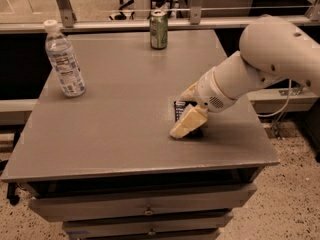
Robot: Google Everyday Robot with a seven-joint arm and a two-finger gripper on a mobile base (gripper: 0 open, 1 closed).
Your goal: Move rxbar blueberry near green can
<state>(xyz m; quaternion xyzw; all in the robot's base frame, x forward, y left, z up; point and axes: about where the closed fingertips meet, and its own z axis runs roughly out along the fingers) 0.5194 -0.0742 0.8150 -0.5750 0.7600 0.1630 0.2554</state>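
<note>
— Where is the gripper [182,115]?
— Right of centre in the frame, low on the table [115,114], right at the snack bar [177,111]. The white arm [270,59] reaches in from the right edge.
— Has it got the bar?
— Not yet, it is partly open and still closing. The bar is partly hidden behind it, with its dark wrapper showing above and on the left.
— And the green can [158,30]?
— Upright at top centre, near the far edge, well apart from the bar. A water bottle [64,59] stands at upper left, off the path.
— How should it go?
— I'd make sure of a firm hold on the thin wrapper before lifting. Then carry it straight up the frame and set it down just beside the can without touching it. A slim can probably tips easily.
</note>
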